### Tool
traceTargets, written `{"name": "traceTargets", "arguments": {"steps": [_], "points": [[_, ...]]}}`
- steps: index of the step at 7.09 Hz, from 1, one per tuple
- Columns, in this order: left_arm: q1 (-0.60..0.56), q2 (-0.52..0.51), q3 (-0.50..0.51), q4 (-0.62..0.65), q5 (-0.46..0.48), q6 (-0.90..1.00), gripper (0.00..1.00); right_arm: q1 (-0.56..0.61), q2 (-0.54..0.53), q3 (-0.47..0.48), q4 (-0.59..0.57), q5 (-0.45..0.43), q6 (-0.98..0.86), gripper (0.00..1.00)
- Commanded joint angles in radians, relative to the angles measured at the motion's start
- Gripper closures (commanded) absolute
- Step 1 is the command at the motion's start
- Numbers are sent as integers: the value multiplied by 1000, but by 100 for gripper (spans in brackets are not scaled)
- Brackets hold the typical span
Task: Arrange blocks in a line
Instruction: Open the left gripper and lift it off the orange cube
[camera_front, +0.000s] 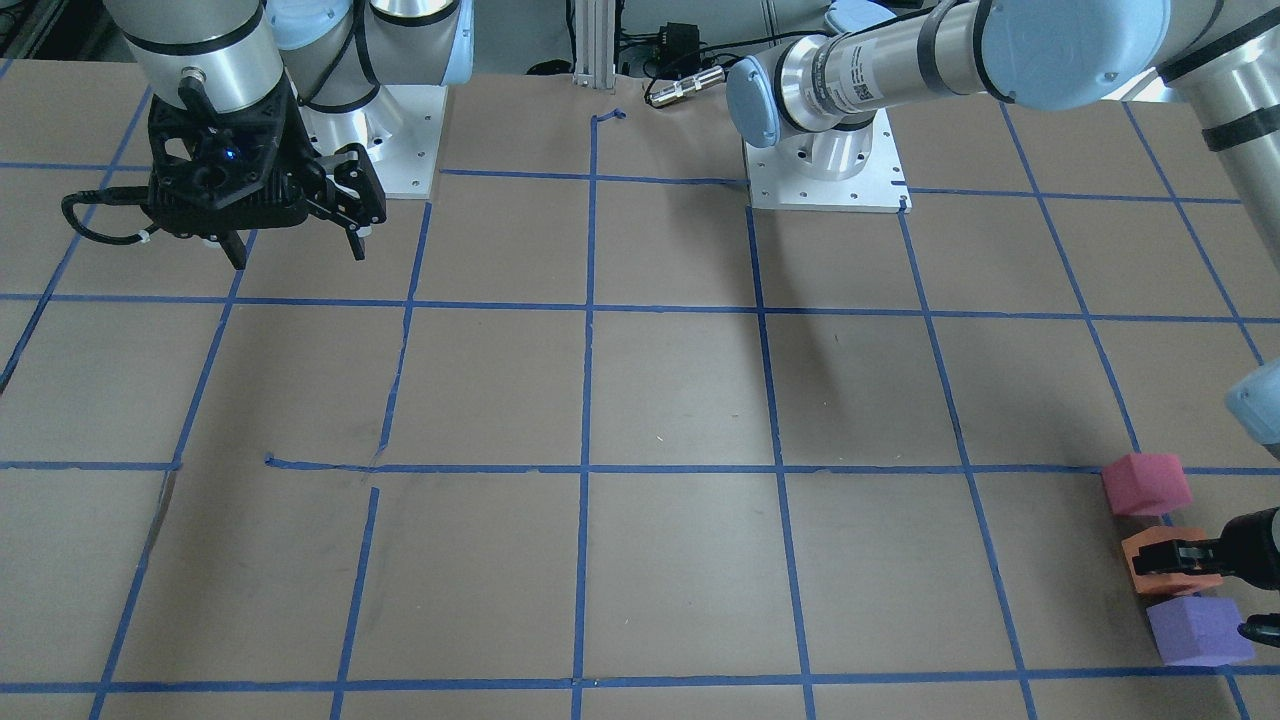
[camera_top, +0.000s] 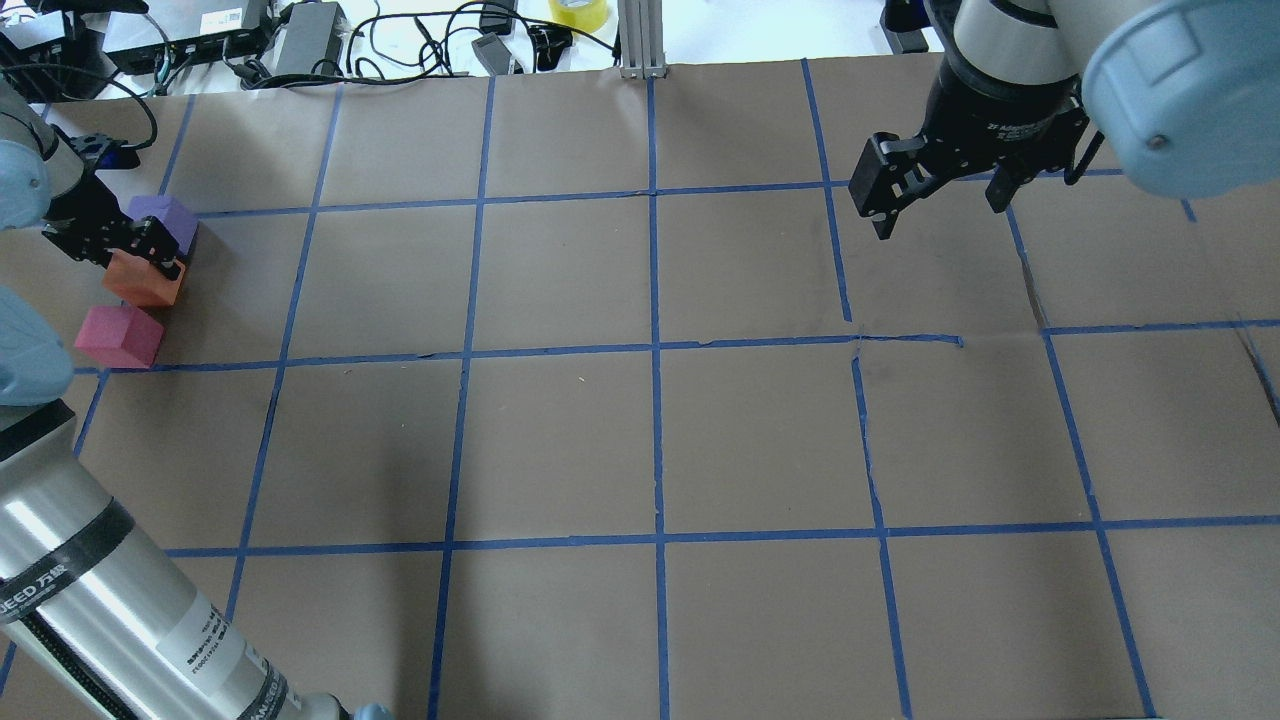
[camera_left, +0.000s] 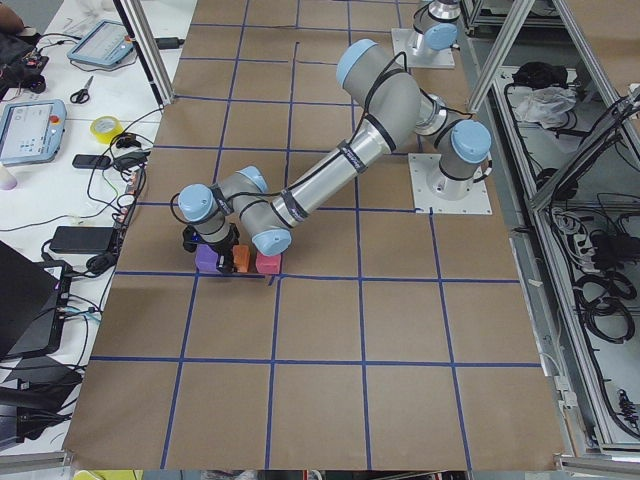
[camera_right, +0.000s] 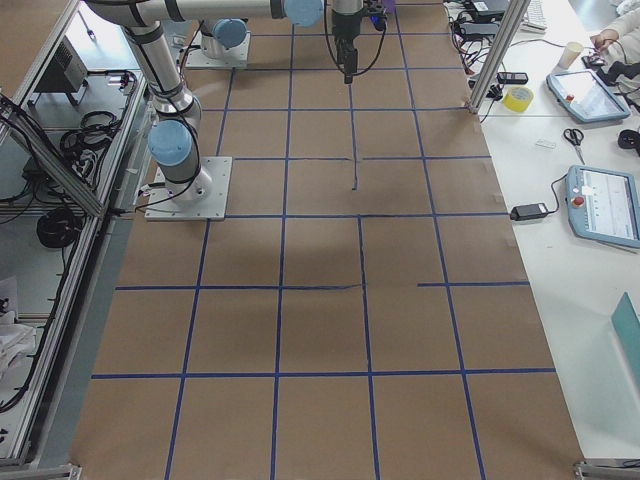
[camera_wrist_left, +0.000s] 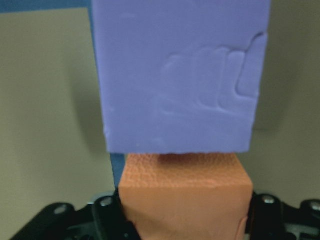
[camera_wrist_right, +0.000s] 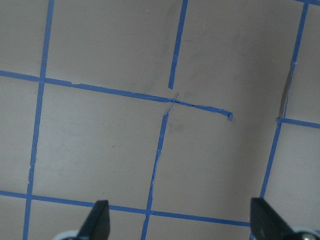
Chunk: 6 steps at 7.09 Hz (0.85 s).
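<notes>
Foam is what the three cubes look like: matte and, by the look of them, light. The orange block (camera_top: 140, 288) serves as the landmark. It sits on the robot's left side of the worktop (camera_top: 560, 440). The purple block (camera_top: 165, 218) is just beyond it, and in the left wrist view the two seem to be touching. The red-pink block (camera_top: 118, 335) is just on the robot's side of it, though whether that pair touches I cannot tell. The three already lie in a rough row.

The left tool (camera_top: 128, 255) is opening around the orange block, its fingers beside the two faces that have no neighbour. The right tool (camera_top: 940, 215) hangs well away from the orange block, across the worktop, with its fingers spread wide and nothing between them.

A shallow mark pressed into the purple face suggests the material dents easily. The orange surface is pebbled, so it probably gives good friction. I judge the cubes soft, springy, very light and not fragile. A light squeeze should be enough, and a hard one would likely deform the cube and let it spring askew on release. The free side faces at mid-height are the sensible hold. Because the purple block presses against the orange one, it may well be dragged along.
</notes>
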Motion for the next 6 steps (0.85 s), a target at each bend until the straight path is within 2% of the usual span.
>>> {"name": "traceTargets", "arguments": {"steps": [1,3,4,5,6], "points": [[-3,34,7,1,-2,-6,0,0,0,0,0,0,0,0],[-31,170,2,-22,-28,-6,0,0,0,0,0,0,0,0],[-57,237,2,-113,-73,-12,0,0,0,0,0,0,0,0],[-95,322,5,-187,-78,-40,0,0,0,0,0,0,0,0],[-124,420,8,-338,-79,-81,0,0,0,0,0,0,0,0]]}}
